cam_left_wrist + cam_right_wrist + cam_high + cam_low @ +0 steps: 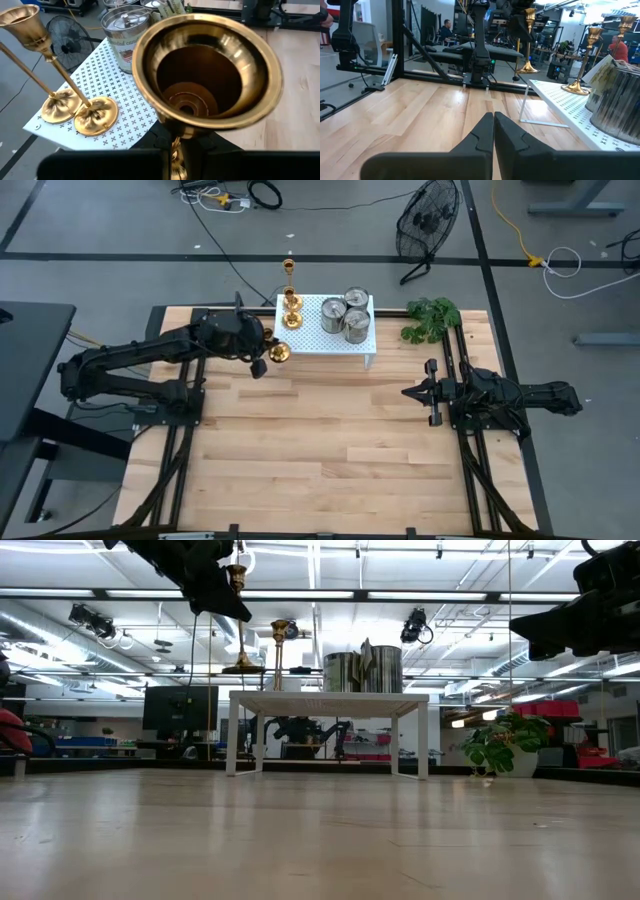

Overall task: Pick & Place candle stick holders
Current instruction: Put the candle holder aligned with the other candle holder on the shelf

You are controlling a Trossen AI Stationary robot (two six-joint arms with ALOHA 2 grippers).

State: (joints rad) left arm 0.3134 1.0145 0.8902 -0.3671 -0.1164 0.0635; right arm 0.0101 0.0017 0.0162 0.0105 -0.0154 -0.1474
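Observation:
A white perforated rack (312, 338) stands at the table's far middle. On it stand two gold candle stick holders (95, 116) (59, 105) at its left end and three silver can-like ones (345, 313). A third gold holder (242, 630) hangs upright in the air, just off the rack's near left corner, with my left gripper (262, 360) shut on it. My right gripper (410, 392) waits shut at the table's right side, touching nothing. My left gripper pinches the gold holder's slim stem (175, 152) between its two fingers, just under the cup (207, 75). The fingers come from the table's left, slanting a little downward, and lie across the stem. The holder hangs upright, its round base (243, 668) clear of table and rack.
A green leafy plant (432, 318) sits to the right of the rack at the far edge. The near half of the wooden table (330, 470) is bare boards. Black frame rails (468, 470) run along both sides.

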